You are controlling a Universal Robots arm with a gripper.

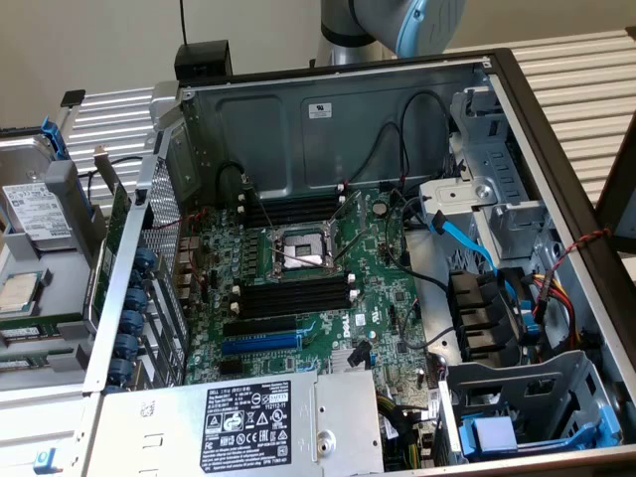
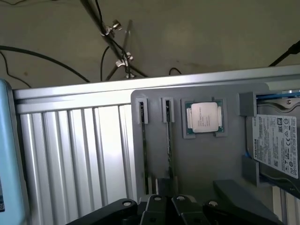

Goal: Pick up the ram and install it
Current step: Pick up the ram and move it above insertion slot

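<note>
Note the gripper (image 2: 165, 202): its jaws are closed, and you cannot tell whether they touch anything. Just past its tips, one ram (image 2: 169, 150) stands on edge in a slot of the grey tray (image 2: 211, 159). A second ram (image 2: 143, 150) stands in the parallel slot beside it. Beyond them, a CPU (image 2: 204, 117) sits in its tray pocket. In the exterior view, the tray lies at the exterior view's left edge, well apart from the motherboard (image 1: 328, 288) with its black memory slots (image 1: 298, 294).
</note>
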